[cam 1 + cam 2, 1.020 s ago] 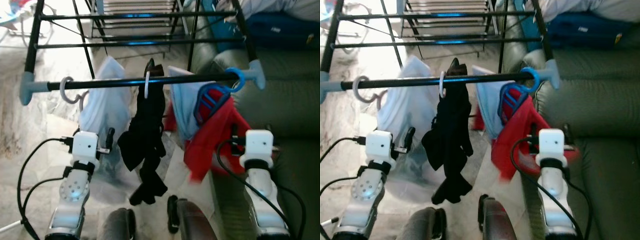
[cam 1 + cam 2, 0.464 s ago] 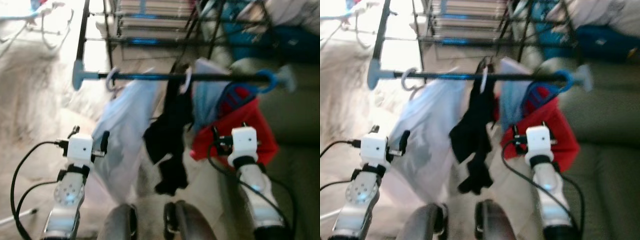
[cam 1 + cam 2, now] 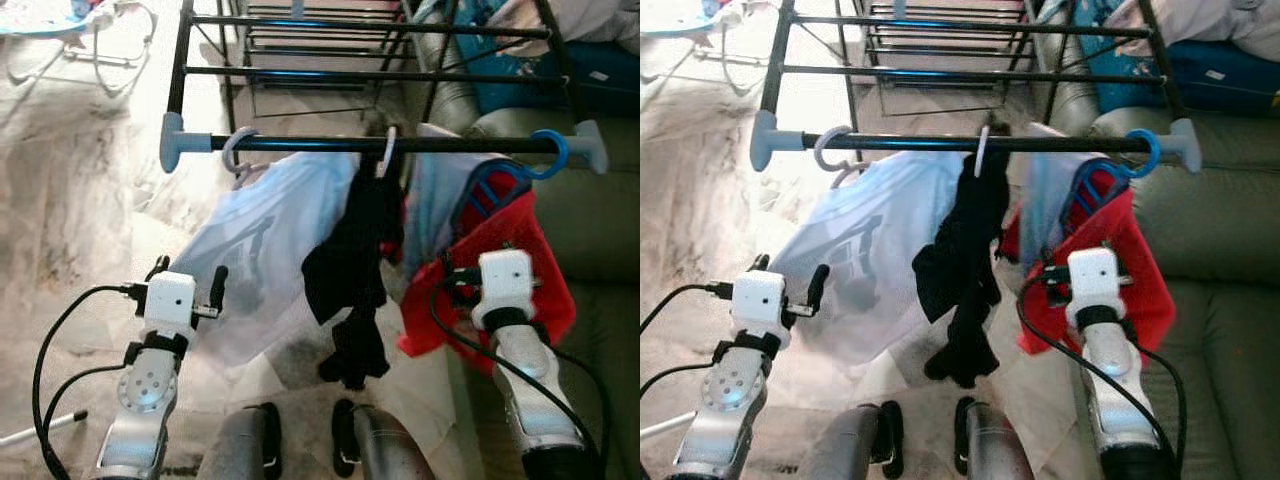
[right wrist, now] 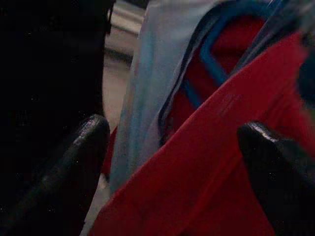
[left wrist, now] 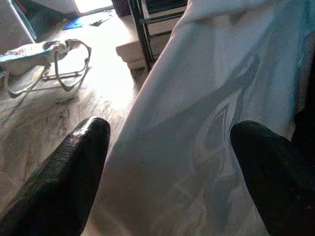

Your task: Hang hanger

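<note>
Now we are noting the blue hanger [image 3: 545, 155] hanging on the rail [image 3: 390, 144], above the spread, empty right gripper [image 4: 172, 162]; left gripper [image 5: 167, 162] likewise spread.

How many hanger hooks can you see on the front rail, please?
3: a white hook near the rail's left end, a white one mid-rail, a blue one at the right end.

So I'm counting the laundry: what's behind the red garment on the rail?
Behind the red garment hangs a light blue cloth, on a blue hanger hooked over the rail. The red garment covers the rest of that cloth.
</note>
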`<state>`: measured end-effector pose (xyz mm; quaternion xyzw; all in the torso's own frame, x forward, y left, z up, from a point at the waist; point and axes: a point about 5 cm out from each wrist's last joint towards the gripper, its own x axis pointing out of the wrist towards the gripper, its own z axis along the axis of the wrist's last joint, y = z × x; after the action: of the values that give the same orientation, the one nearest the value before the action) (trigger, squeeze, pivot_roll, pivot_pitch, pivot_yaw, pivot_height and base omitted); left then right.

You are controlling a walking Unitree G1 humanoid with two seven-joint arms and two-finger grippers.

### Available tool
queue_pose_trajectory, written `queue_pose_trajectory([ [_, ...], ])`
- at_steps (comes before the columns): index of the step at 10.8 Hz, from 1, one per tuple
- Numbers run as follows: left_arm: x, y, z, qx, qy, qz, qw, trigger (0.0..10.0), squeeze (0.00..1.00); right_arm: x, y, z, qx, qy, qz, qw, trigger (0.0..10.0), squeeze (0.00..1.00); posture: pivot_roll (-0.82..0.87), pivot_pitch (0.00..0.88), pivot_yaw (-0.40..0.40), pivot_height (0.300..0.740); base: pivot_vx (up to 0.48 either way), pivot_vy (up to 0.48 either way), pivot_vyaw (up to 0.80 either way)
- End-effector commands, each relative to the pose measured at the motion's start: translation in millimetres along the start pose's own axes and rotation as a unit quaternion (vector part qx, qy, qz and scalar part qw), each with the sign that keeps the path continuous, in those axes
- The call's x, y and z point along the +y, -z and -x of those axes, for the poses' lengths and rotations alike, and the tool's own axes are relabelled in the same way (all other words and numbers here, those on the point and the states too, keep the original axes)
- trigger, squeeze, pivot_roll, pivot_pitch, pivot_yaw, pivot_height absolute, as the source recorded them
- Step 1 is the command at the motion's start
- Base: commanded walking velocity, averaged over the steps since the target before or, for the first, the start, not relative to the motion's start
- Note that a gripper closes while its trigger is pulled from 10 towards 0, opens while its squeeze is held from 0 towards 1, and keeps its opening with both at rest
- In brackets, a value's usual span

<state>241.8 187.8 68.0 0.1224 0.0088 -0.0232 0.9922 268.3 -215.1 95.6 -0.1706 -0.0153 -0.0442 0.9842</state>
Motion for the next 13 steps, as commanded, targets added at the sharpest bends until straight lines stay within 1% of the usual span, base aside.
queue_pose_trajectory([
  [1,0.8,1,6.6,0.001,0.014,-0.010,1.000,10.0,0.00,-12.3,-4,5.5,-0.012,0.031,0.020,0.999,10.0,0.00,-0.02,0.243,-0.040,0.740,0.000,0.000,0.00],
  [2,-0.7,-1,12.0,-0.011,0.042,-0.020,0.999,10.0,0.00,-15.5,-5,9.3,-0.016,0.041,0.026,0.999,10.0,0.00,-0.03,0.250,-0.041,0.740,0.000,0.000,0.00],
  [3,-3.4,4,24.6,-0.007,0.077,-0.040,0.996,10.0,0.00,-20.9,-5,10.8,-0.016,0.048,0.041,0.998,10.0,0.00,-0.03,0.257,-0.039,0.740,0.000,0.000,0.00],
  [4,-4.8,8,29.2,0.001,0.088,-0.041,0.995,10.0,0.00,-25.9,-8,5.6,-0.024,0.056,0.051,0.997,10.0,0.00,-0.02,0.260,-0.040,0.740,0.000,0.000,0.00],
  [6,-6.6,10,31.1,0.011,0.094,-0.027,0.995,10.0,0.00,-32.0,-10,1.9,-0.024,0.063,0.069,0.995,10.0,0.00,-0.02,0.259,-0.045,0.740,0.000,0.000,0.00],
  [7,-8.7,11,31.5,0.011,0.095,-0.026,0.995,10.0,0.00,-34.1,-4,-2.5,-0.002,0.052,0.063,0.997,10.0,0.00,-0.02,0.260,-0.044,0.740,0.000,0.000,0.00],
  [9,-12.9,10,29.9,0.010,0.099,-0.026,0.995,10.0,0.00,-37.1,12,-13.6,0.048,0.018,0.039,0.998,0.0,0.00,-0.02,0.261,-0.037,0.740,0.000,0.000,0.00],
  [10,-12.7,8,28.3,0.008,0.100,-0.027,0.995,10.0,0.00,-41.6,14,-20.0,0.054,-0.004,0.031,0.998,0.0,0.00,-0.02,0.263,-0.036,0.740,0.000,0.000,0.00],
  [11,-11.2,8,27.5,0.007,0.099,-0.029,0.995,10.0,0.00,-45.9,14,-27.1,0.060,-0.013,0.017,0.998,0.0,0.00,-0.01,0.265,-0.037,0.740,0.000,0.000,0.00],
  [12,-10.2,8,27.3,0.007,0.096,-0.030,0.995,10.0,0.00,-51.3,8,-40.1,0.061,-0.028,0.004,0.998,0.0,0.00,-0.01,0.264,-0.038,0.740,0.000,0.000,0.00],
  [13,-10.9,7,27.7,0.007,0.094,-0.030,0.995,10.0,0.00,-54.9,3,-47.4,0.060,-0.025,-0.009,0.998,0.0,0.00,-0.01,0.263,-0.042,0.740,0.000,0.000,0.00],
])
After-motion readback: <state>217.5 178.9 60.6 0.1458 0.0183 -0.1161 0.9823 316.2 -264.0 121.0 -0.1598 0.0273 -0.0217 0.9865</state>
